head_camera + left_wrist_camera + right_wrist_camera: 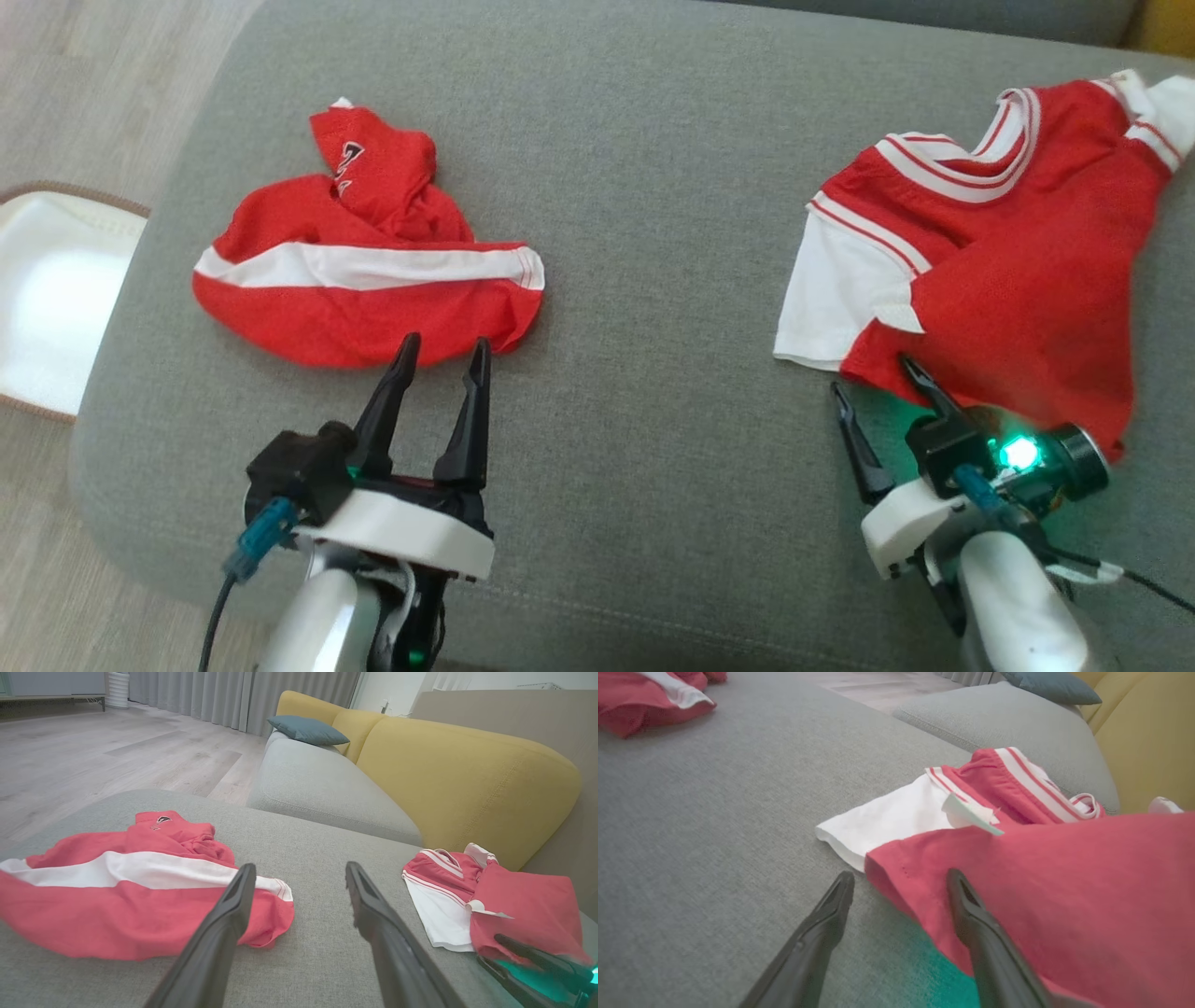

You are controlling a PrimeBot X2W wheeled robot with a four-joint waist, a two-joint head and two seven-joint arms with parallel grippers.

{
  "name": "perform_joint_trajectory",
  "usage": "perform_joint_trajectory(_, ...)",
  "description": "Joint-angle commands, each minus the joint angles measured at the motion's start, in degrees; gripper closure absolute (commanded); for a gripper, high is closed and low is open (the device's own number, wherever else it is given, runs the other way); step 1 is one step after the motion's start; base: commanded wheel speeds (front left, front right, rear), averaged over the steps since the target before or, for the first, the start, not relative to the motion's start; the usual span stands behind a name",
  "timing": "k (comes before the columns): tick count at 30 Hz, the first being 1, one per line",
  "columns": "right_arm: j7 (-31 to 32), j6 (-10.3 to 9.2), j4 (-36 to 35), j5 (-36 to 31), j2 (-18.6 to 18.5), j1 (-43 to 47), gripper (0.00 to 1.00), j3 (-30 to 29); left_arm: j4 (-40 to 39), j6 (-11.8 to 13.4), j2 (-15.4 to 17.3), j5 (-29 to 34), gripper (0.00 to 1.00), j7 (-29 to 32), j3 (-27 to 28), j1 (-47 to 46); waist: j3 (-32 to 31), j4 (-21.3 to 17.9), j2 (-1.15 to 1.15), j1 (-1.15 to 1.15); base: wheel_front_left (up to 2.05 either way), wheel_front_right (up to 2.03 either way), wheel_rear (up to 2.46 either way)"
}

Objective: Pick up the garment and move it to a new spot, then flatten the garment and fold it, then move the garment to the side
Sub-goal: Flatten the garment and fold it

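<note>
- The red and white jersey [1008,299] lies rumpled on the right of the grey cushion [653,280], its white sleeve [831,299] spread toward the middle; a pair of red shorts [355,308] with a white band lies crumpled well apart on the left.
- The right gripper [874,377] sits at the jersey's near hem with its jaws spread wide and nothing clamped; in the right wrist view the red hem's corner runs between the two fingers, one finger showing over the cloth and the other over bare cushion.
- The left gripper [444,345] is likewise wide open and empty; its tips point at the near edge of the shorts, just beside the fabric, and whether they touch it cannot be told.
- Judged from this, the first step is in hand: the pick-up has not been made, since both garments rest on the cushion and neither is lifted; the jersey looks the likelier target, its hem being already inside the right jaws.
- The next move calls for the right fingers to close on that hem, low enough to catch the cloth rather than slide over it; then a lift clear of the cushion before carrying it to a new spot.
- The thin cloth will probably hang limp and bunch once raised; flattening would likely need both grippers.
</note>
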Motion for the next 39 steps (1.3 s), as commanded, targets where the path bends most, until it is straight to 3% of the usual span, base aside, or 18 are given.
perform_joint_trajectory(1, -0.1, -0.04, -0.9, -0.9, 0.1, -2.8, 0.0, 0.6, -2.0, 0.3, 0.2, -0.5, 0.0, -0.3, 1.2, -2.9, 0.5, 0.3, 0.0, 0.0, 0.0, 0.0, 0.0)
perform_joint_trajectory(3, -0.1, -0.04, 0.3, -1.9, 0.1, -3.4, 0.0, -0.6, -2.0, 0.4, 0.2, -0.6, 0.0, -0.3, 1.1, -3.1, 0.8, 0.4, 0.0, 0.0, 0.0, 0.0, 0.0)
perform_joint_trajectory(4, -0.1, -0.04, 0.8, -2.1, 0.1, -3.7, 0.55, -1.0, -2.0, 0.4, 0.2, -0.6, 0.0, -0.3, 1.0, -3.1, 0.9, 0.3, 0.0, 0.0, 0.0, 0.0, 0.0)
perform_joint_trajectory(5, -0.3, -0.04, 1.0, -2.1, 0.1, -4.0, 1.0, -1.4, -2.0, 0.5, 0.2, -0.6, 0.0, -0.3, 1.0, -3.2, 1.0, 0.3, 0.0, 0.0, 0.0, 0.0, 0.0)
perform_joint_trajectory(11, -1.4, -0.04, 0.1, 0.4, 0.1, -5.4, 1.0, -2.2, -1.6, 0.5, 0.2, -0.1, 0.0, -0.3, 1.4, -3.2, 0.4, -1.7, 0.0, 0.0, 0.0, 0.0, 0.0)
perform_joint_trajectory(18, -1.7, -0.04, -6.2, 5.1, 0.1, -4.0, 1.0, -3.9, -1.4, 0.2, 0.2, 0.3, 0.0, -0.3, 2.4, -2.6, -1.5, -6.3, 0.0, 0.0, 0.0, 0.0, 0.0)
perform_joint_trajectory(26, 2.4, -0.04, -15.0, 8.8, 0.0, -3.0, 1.0, -11.2, -1.5, 0.4, 0.2, 0.3, 0.0, -0.3, 2.4, -2.3, -3.2, -9.2, 0.0, 0.0, 0.0, 0.0, 0.0)
perform_joint_trajectory(31, 7.4, -0.04, -17.4, 8.6, -5.1, -7.9, 1.0, -21.8, -1.8, 0.3, 0.2, 0.1, 0.0, -0.3, 1.8, -2.6, -2.5, -9.0, 0.0, 0.0, 0.0, 0.0, 0.0)
perform_joint_trajectory(39, 8.2, -0.04, -12.9, 5.1, -14.5, -20.7, 1.0, -30.6, -1.5, -0.1, 0.2, 0.4, 0.0, -0.3, 1.5, -3.5, -0.5, -6.8, 0.0, 0.0, 0.0, 0.0, 0.0)
